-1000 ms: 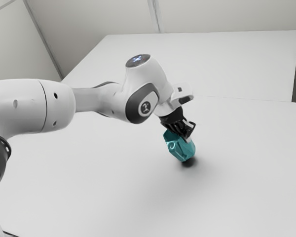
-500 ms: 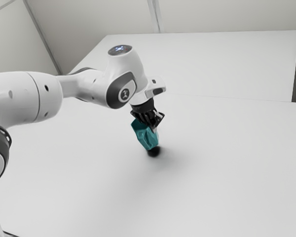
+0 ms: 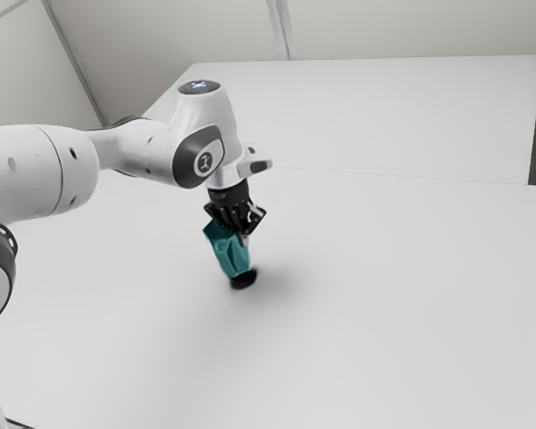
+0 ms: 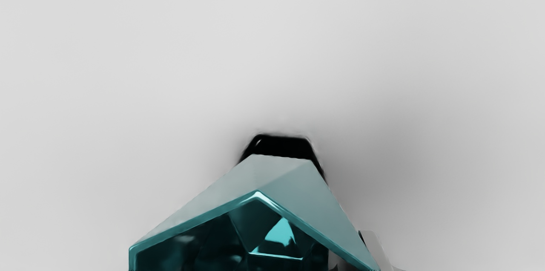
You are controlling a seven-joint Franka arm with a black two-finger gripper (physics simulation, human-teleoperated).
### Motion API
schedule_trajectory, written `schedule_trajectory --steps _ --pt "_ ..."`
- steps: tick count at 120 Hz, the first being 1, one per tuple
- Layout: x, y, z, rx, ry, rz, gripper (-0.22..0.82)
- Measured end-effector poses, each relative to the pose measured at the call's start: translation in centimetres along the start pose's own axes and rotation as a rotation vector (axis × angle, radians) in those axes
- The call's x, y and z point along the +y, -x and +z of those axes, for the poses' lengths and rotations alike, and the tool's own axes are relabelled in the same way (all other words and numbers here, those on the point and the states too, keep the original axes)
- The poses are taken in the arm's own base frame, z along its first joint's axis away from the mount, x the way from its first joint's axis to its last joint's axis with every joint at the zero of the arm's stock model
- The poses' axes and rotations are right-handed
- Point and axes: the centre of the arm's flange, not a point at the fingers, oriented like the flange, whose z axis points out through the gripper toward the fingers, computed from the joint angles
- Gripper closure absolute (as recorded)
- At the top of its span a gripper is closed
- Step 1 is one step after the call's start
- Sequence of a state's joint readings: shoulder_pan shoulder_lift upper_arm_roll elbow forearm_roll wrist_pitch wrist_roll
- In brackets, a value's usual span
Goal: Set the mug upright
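White table (image 3: 384, 331) all round in the exterior view, and I've got the gripper (image 3: 241, 234) pinched on the mug (image 3: 229, 254), which hangs at its six o'clock, still tilted, mouth toward eleven. Wrist view has me peering into the mug's open mouth, one finger (image 4: 376, 249) right by the outer wall.

My arm (image 3: 20, 170) is built of smooth, glossy white links with rounded contours, a thin dark seam (image 3: 55, 161) and small dark screw recesses (image 3: 73, 153). A dark grey oval cover (image 3: 187, 164) frames a round emblem (image 3: 205, 163), and a dark round cap (image 3: 199, 88) bears a pale blue marking. Beyond the white flange (image 3: 247, 161), with its dark slot (image 3: 260, 166), my gripper (image 3: 241, 238) is black and angular; a thin dark cable (image 3: 20, 424) shows at the exterior view's near left.
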State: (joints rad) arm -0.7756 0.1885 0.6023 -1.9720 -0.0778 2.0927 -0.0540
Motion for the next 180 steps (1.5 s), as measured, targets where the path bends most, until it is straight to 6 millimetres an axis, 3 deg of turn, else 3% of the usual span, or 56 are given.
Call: schedule_trajectory --steps 70,120,155,180 --pt "0.1 1.1 3.2 -0.077 -0.03 -0.041 0.77" --pt "0.2 1.4 3.5 -0.097 -0.031 -0.053 0.75" --pt "0.3 2.0 2.5 -0.127 0.005 -0.079 0.48" --pt "1.1 3.1 -2.6 -0.09 0.084 -0.067 0.23"
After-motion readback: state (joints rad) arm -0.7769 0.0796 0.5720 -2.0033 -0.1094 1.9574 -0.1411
